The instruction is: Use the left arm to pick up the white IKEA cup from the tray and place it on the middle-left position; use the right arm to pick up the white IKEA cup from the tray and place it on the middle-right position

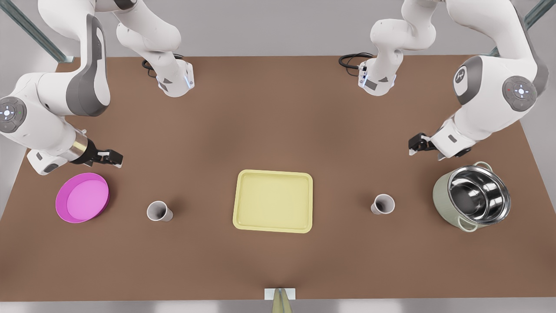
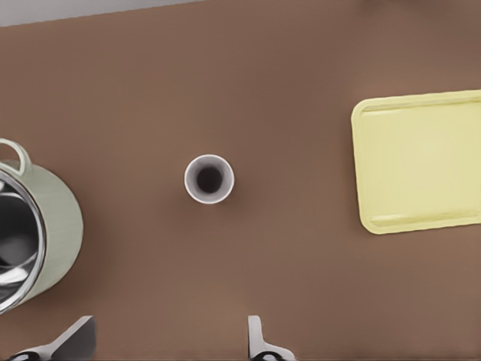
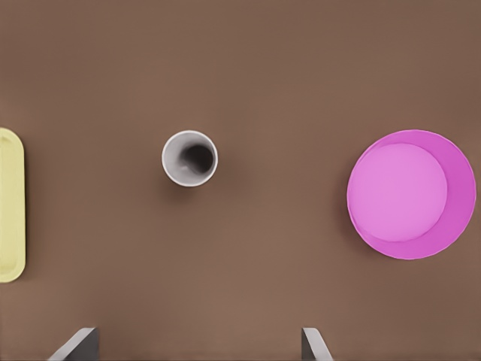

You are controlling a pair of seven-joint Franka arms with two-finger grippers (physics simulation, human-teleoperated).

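The flat pale-yellow tray (image 1: 273, 201) lies bare, with one small white cup (image 1: 383, 204) upright on the brown tabletop (image 1: 278, 121) at the front view's right and the other white cup (image 1: 157, 211) at its left, so both placements look done, while the left gripper (image 1: 412, 145) above the steel pot (image 1: 478, 195) and the right gripper (image 1: 117, 158) above the round magenta dish (image 1: 82, 198) hover wide open, holding nothing.

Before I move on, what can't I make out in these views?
- Left wrist view: the pot is cut by the frame edge, and the left pincer runs off it.
- Right wrist view: the yellow tray is mostly cut off, and the right pincer is cropped too.
- Front view: the pale object is cropped at the bottom edge, so it is unidentifiable.
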